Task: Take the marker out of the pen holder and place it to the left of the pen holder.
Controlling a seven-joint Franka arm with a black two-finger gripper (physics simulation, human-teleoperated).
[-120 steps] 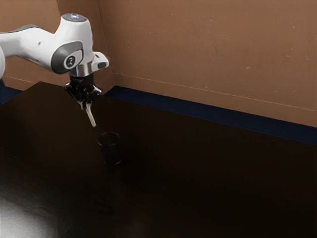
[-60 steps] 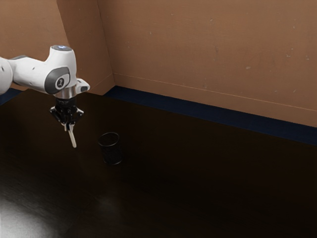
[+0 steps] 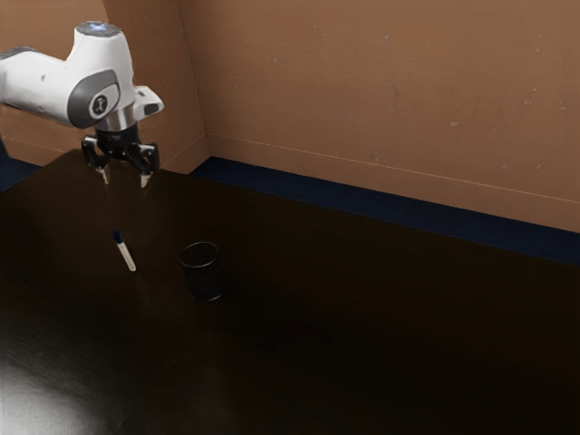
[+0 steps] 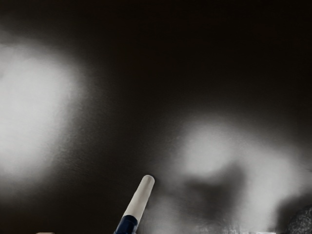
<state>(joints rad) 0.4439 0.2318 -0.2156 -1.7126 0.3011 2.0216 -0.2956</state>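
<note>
My gripper (image 3: 125, 178) is raised above the table in the exterior view, open, its two fingertips well apart and nothing between them. Below it is the marker (image 3: 127, 256), white with a dark blue cap, out of the holder and separate from it, toward the exterior view's left. The black, round pen holder (image 3: 203, 275) stands upright with no marker in it. In the wrist view the marker (image 4: 139, 199) is under my hand, its blue end cut off by the picture's edge.
The dark tabletop (image 3: 362, 335) extends far toward the exterior view's right. Behind its far edge stands a brown wall (image 3: 381, 100). In the wrist view, bright reflections lie on the table (image 4: 112, 112).
Between half a second ago and now, my gripper opened, let go of the marker and rose. Before that, it had carried the marker from above the holder toward the exterior view's left and down.
</note>
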